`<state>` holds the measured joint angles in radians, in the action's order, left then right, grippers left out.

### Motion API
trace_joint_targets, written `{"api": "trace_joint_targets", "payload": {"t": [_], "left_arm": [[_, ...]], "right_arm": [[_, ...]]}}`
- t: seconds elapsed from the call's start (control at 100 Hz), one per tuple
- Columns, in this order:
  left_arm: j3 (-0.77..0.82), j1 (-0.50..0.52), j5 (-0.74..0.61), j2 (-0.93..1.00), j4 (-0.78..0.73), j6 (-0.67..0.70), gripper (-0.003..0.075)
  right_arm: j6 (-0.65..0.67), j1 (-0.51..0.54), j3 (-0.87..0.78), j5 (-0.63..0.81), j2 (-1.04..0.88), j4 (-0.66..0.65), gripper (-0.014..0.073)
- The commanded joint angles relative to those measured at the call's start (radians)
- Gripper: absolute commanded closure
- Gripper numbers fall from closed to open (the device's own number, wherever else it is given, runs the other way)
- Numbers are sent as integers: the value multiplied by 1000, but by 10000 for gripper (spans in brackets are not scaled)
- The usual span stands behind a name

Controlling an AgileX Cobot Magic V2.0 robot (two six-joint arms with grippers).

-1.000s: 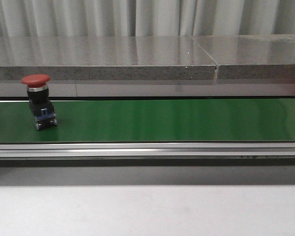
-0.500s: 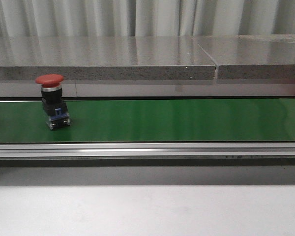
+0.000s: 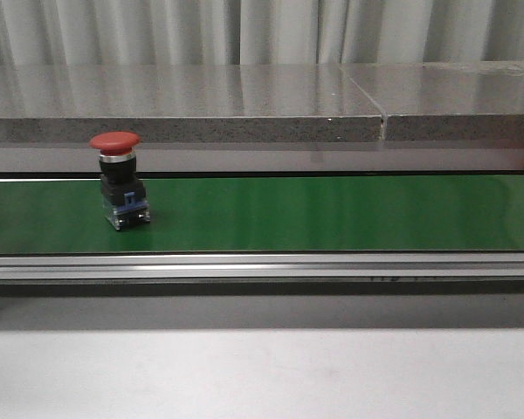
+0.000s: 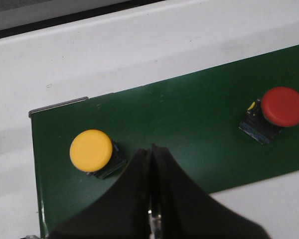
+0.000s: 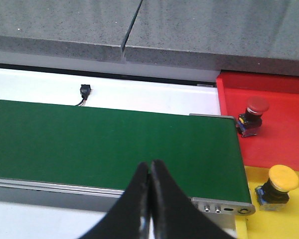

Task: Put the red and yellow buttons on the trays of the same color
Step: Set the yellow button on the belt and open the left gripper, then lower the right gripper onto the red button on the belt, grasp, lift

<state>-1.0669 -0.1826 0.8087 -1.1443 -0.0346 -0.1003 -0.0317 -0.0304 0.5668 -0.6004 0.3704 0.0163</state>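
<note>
The green conveyor belt (image 3: 332, 214) is seen spanning the front view, with the grey stone ledge (image 3: 244, 105) behind it at twelve o'clock and the white surface (image 3: 262, 375) in front at six o'clock. At the belt's far end, in the right wrist view, a red tray (image 5: 284, 134) and a yellow tray (image 5: 269, 219) are found, each already loaded with one button of matching colour. A red button (image 3: 118, 179) is carried upright on the belt and has been shifted steadily toward three o'clock over the last second, so it is judged to be brought nearer the trays. A yellow button (image 4: 92, 152) is shown behind it near the belt's start in the left wrist view. The left pincer (image 4: 151, 154) is held closed and empty above the belt; the right pincer (image 5: 149, 169) is likewise closed on nothing. Nothing is seen blocking the belt ahead.
</note>
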Motion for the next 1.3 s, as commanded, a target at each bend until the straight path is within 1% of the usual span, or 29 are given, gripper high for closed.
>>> {"api": "trace_joint_targets", "payload": {"t": [0.0, 0.17, 0.29, 0.47, 0.57, 0.66, 0.82, 0.88, 0.98, 1.05, 1.09, 1.14, 1.17, 1.19, 1.26, 1.28, 1.29], "left_arm": [[38, -10, -91, 104, 11, 15, 741], [157, -10, -114, 286, 23, 15, 741], [226, -10, -114, 415, 58, 15, 741], [310, -10, -90, 583, 80, 15, 741], [341, -10, -84, 640, 81, 15, 741], [357, -10, -83, 675, 81, 15, 741], [364, -10, -81, 695, 81, 15, 741], [364, -10, -84, 695, 81, 15, 741], [364, -10, -77, 695, 81, 15, 741], [364, -10, -75, 695, 81, 15, 741], [364, -10, -75, 695, 81, 15, 741], [364, -10, -75, 695, 81, 15, 741], [364, -10, -75, 695, 81, 15, 741], [364, -10, -75, 695, 81, 15, 741], [364, -10, -75, 695, 81, 15, 741], [364, -10, -75, 695, 81, 15, 741], [364, -10, -75, 695, 81, 15, 741]], "right_arm": [[-4, -2, 26, 70, 5, -2, 659], [-3, -2, 26, 82, 5, 6, 659], [-3, -2, 27, 82, 5, 9, 659], [-3, -21, 77, 40, 46, 9, 659], [-3, -78, 129, 37, 102, 9, 659], [-3, -153, 187, 22, 172, 8, 659], [-3, -296, 293, -4, 327, 7, 659], [-3, -342, 335, -36, 394, 7, 659], [-3, -388, 413, -89, 504, 8, 659], [-3, -414, 470, -120, 583, 8, 643], [-3, -428, 504, -136, 630, 8, 604], [-3, -442, 541, -152, 680, 8, 524], [-3, -449, 566, -160, 709, 9, 445], [-3, -455, 576, -163, 730, 9, 411], [-3, -474, 622, -177, 797, 9, 207], [-3, -480, 635, -181, 816, 9, 172], [-3, -482, 644, -185, 822, 9, 139]]}}
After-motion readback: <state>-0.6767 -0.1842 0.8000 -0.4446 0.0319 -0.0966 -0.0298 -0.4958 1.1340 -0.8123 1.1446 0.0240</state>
